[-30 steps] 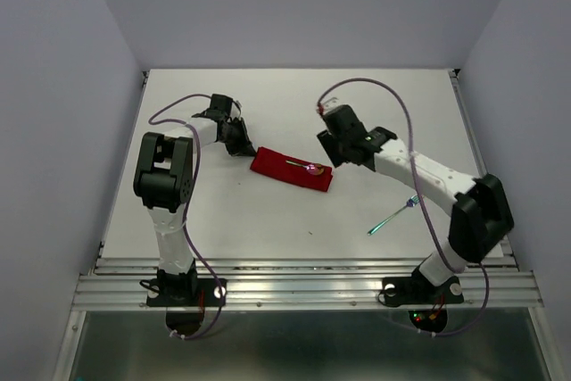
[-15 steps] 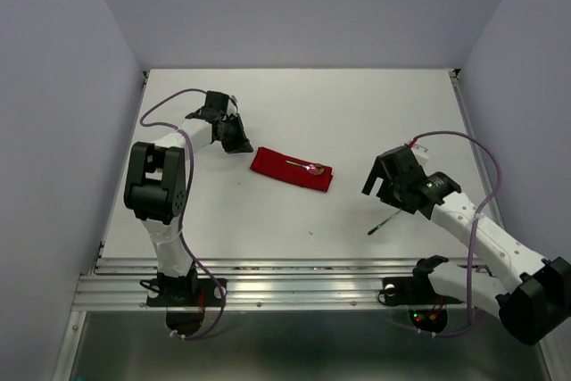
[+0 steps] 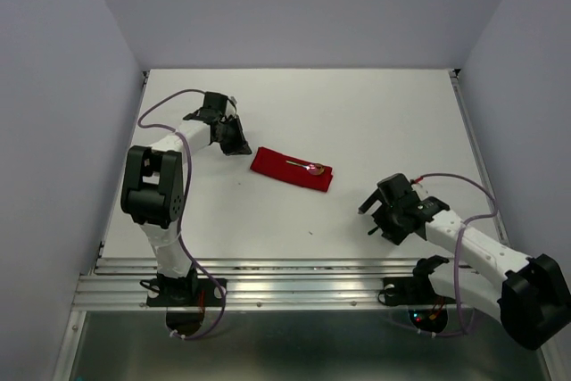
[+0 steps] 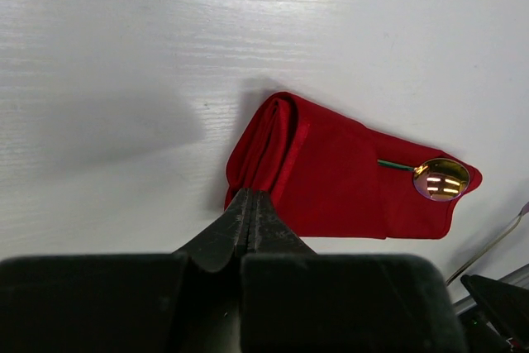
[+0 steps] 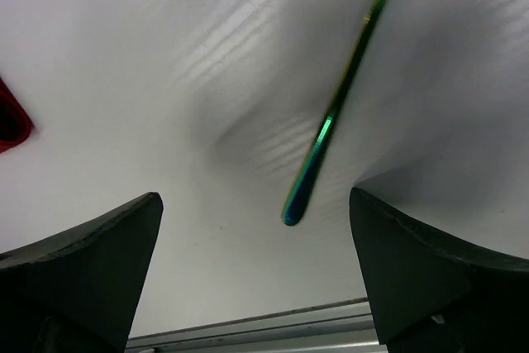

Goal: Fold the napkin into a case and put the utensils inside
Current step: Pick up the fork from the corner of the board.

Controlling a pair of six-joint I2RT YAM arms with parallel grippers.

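Roughly between the wide-spread fingers of the right gripper (image 5: pixel 254 197) lies the handle tip of the fork (image 5: pixel 327 128); the left gripper (image 4: pixel 250 197), pinched together, sits at the folded end of the case (image 4: pixel 347 179).

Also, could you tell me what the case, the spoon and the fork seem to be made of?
The case: soft matte red cloth, with rolled folds. The spoon: likely polished metal, its bowl mirrors lights. The fork: probably metal, glossy iridescent green sheen.
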